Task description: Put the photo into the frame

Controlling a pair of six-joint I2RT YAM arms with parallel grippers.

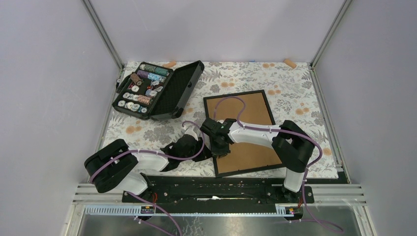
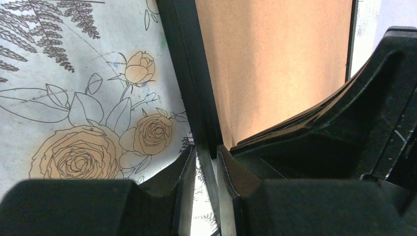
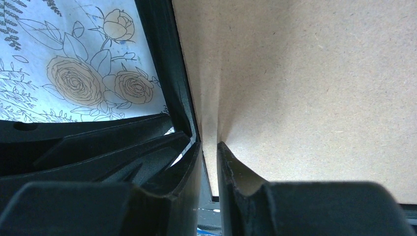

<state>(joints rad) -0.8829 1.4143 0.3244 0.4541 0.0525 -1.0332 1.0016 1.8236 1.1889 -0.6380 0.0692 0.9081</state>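
Observation:
The frame lies face down on the floral cloth, its brown board back up inside a thin black rim. The photo is not in view. My right gripper is at the frame's left edge; in the right wrist view it is part open over that edge, one finger outside the black rim, the other on the board. My left gripper is just left of it; in the left wrist view its jaws are closed narrowly on the black rim, with the right gripper's body beside it.
An open black case of poker chips stands at the back left. Two small orange pieces lie at the cloth's far edge. Grey walls close in the table on three sides.

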